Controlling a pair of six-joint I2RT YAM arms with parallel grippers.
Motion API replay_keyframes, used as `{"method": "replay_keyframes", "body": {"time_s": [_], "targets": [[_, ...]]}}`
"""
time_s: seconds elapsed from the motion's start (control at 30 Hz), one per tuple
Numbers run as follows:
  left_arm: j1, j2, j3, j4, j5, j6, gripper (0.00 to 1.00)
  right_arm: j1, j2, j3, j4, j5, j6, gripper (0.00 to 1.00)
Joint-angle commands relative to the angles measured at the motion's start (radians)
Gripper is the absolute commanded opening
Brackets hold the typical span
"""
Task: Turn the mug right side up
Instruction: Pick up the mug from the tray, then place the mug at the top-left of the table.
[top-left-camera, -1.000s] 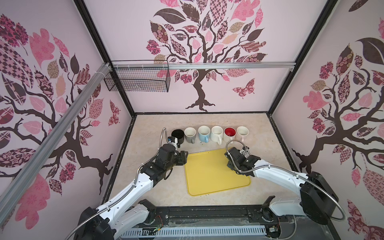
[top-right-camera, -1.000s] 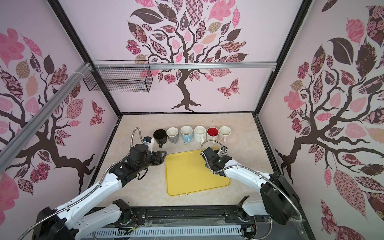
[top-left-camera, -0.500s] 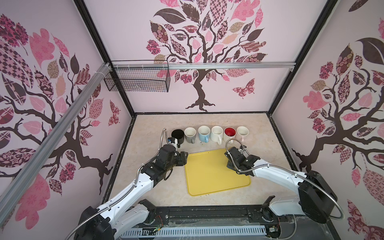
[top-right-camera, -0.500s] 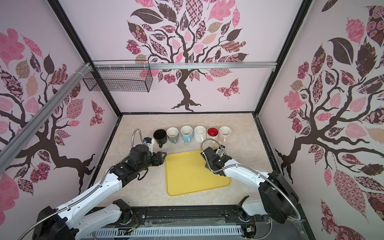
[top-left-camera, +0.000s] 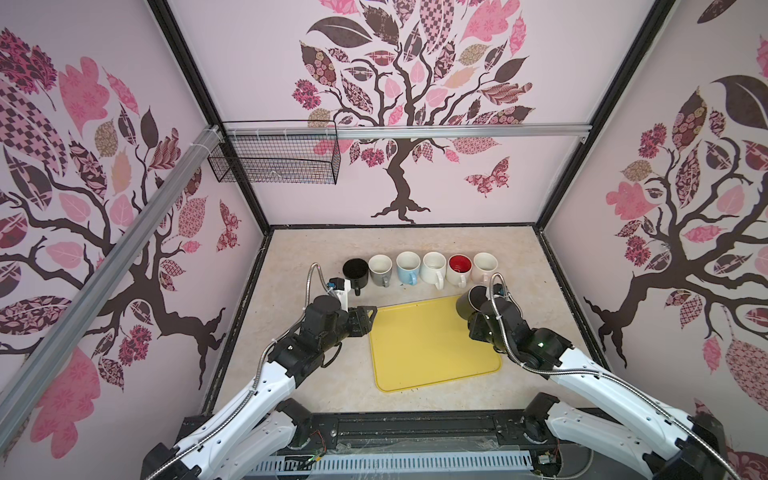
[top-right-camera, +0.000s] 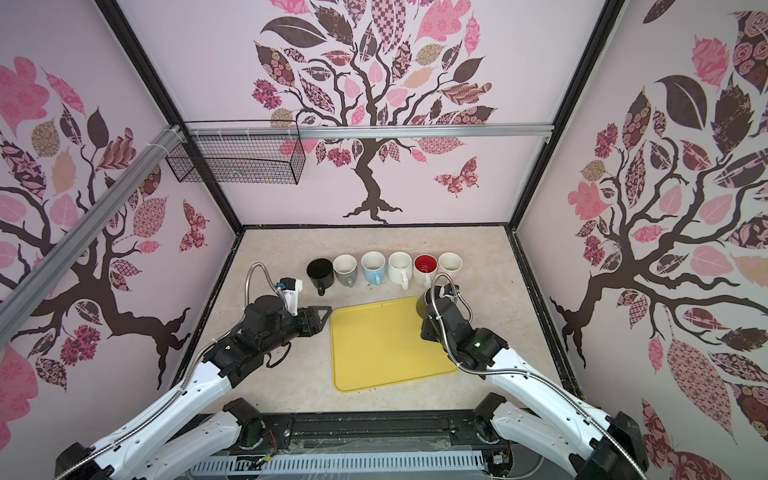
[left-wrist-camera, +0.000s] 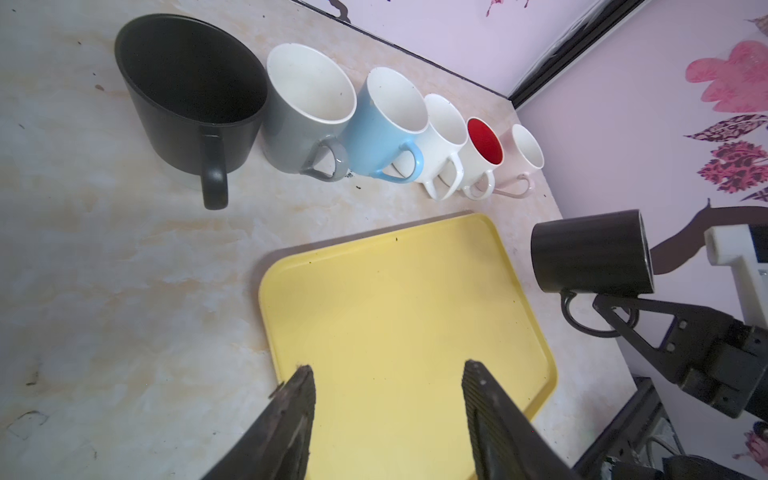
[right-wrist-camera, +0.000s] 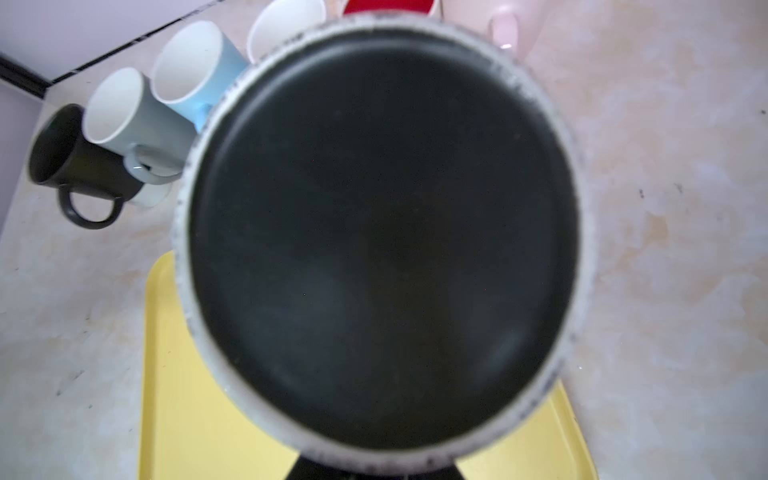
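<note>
Right fingers (left-wrist-camera: 685, 336) are clamped down tight on the handle (left-wrist-camera: 575, 320) of the dark mug (top-left-camera: 469, 303), and that's the only thing holding it. The mug is in the air over the far right corner of the yellow tray (top-left-camera: 432, 353), tipped about sideways, and its base fills my right wrist cam. I'd call it halfway through the flip.

My main worry is that a thin handle pinch lets the mug swing or slip round as I rotate the wrist, and it could drop onto the tray. The row of six upright mugs is also close behind it, with the pink one (top-left-camera: 484, 266) and the red-lined one (top-left-camera: 459, 268) nearest, so a wide arc could clip them. If I set it down across the tray's raised rim, it'll rock or tip.

Left fingers (left-wrist-camera: 291, 424) are spread wide and empty, hanging at the tray's near left edge above the surface (top-left-camera: 291, 395).
</note>
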Motion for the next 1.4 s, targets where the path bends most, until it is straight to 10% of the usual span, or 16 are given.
{"method": "replay_keyframes", "body": {"time_s": [0.0, 0.6, 1.37], "targets": [[-0.015, -0.047, -0.037, 0.04, 0.073, -0.048, 0.6, -0.002, -0.066, 0.055, 0.1, -0.069, -0.063, 0.0], [-0.028, -0.178, -0.186, 0.582, 0.375, -0.341, 0.61, -0.002, -0.113, -0.087, 0.854, -0.624, 0.286, 0.0], [-0.035, -0.045, -0.217, 0.885, 0.443, -0.484, 0.58, -0.001, -0.011, -0.166, 1.275, -0.752, 0.47, 0.0]]}}
